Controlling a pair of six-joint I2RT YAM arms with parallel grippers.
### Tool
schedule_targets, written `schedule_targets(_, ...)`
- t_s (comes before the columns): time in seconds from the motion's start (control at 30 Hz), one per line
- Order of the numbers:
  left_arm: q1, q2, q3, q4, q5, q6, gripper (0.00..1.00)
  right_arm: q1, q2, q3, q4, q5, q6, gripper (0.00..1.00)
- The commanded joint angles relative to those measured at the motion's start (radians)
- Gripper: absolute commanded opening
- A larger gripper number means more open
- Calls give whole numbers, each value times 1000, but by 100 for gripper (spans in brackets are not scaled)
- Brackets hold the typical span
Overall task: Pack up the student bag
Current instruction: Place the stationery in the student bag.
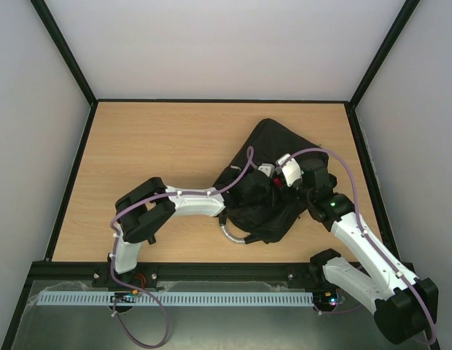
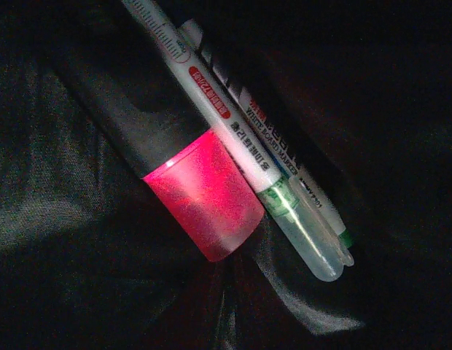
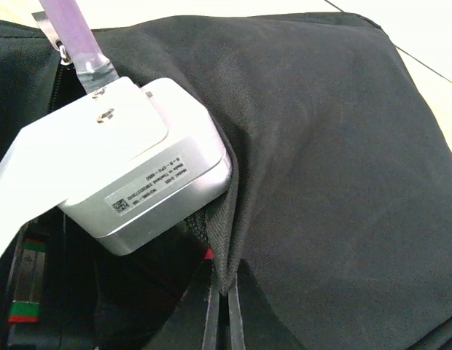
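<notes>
The black student bag [image 1: 284, 146] lies right of the table's middle, its grey top handle [image 1: 233, 235] toward the near edge. My left gripper [image 1: 261, 191] reaches into the bag's opening; its fingers do not show. Inside, the left wrist view shows a black highlighter with a pink cap [image 2: 204, 197] and two white whiteboard markers [image 2: 233, 124] lying side by side on dark lining [image 2: 80, 240]. My right gripper [image 3: 226, 295] is shut on the fabric edge of the bag's opening [image 3: 226, 226] and holds it up; it also shows in the top view [image 1: 305, 191].
The left arm's silver wrist camera box [image 3: 138, 175] sits just left of the held edge. A flat object with a red and green band [image 3: 25, 292] lies in the bag's opening. Bare wooden table [image 1: 153, 146] lies left of and behind the bag.
</notes>
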Motion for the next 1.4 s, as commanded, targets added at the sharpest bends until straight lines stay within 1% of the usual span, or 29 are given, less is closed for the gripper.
schedule_targets(0.0,5,-94,10,123,6,101,8,19,-36,2,-19,-119,4,1)
schedule_targets(0.1,-21,-154,2,24,-25,121,10,18,-35,2,-18,-118,4,1)
schedule_targets(0.2,-40,-212,-21,-89,-97,81,12,18,-37,2,-18,-116,4,1)
schedule_targets(0.33,-43,-285,-111,-136,-123,47,15,18,-38,2,-18,-115,4,1)
schedule_targets(0.4,-42,-313,-152,-141,-158,39,13,18,-35,2,-18,-117,4,1)
schedule_targets(0.43,-41,-321,-168,-141,-178,33,9,18,-34,2,-18,-117,4,1)
schedule_targets(0.47,-39,-324,-181,-130,-192,29,4,18,-33,2,-17,-118,4,1)
schedule_targets(0.5,-37,-323,-194,-111,-200,26,2,18,-31,2,-16,-118,4,1)
schedule_targets(0.6,-25,-295,-203,-57,-200,17,2,18,-29,3,-19,-120,6,1)
schedule_targets(0.77,12,-211,-161,-13,-186,-15,2,16,-35,2,-18,-121,8,1)
schedule_targets(0.9,39,-146,-144,65,-158,-47,2,16,-29,3,-18,-123,7,1)
schedule_targets(1.03,41,-80,-97,130,-134,-61,2,16,-29,2,-18,-125,5,1)
schedule_targets(1.13,35,-25,-51,184,-91,-72,2,16,-29,2,-18,-125,6,1)
schedule_targets(1.2,19,8,-11,204,-65,-56,2,16,-30,2,-19,-124,6,1)
schedule_targets(1.37,-32,37,79,212,-16,49,2,16,-35,2,-18,-119,6,1)
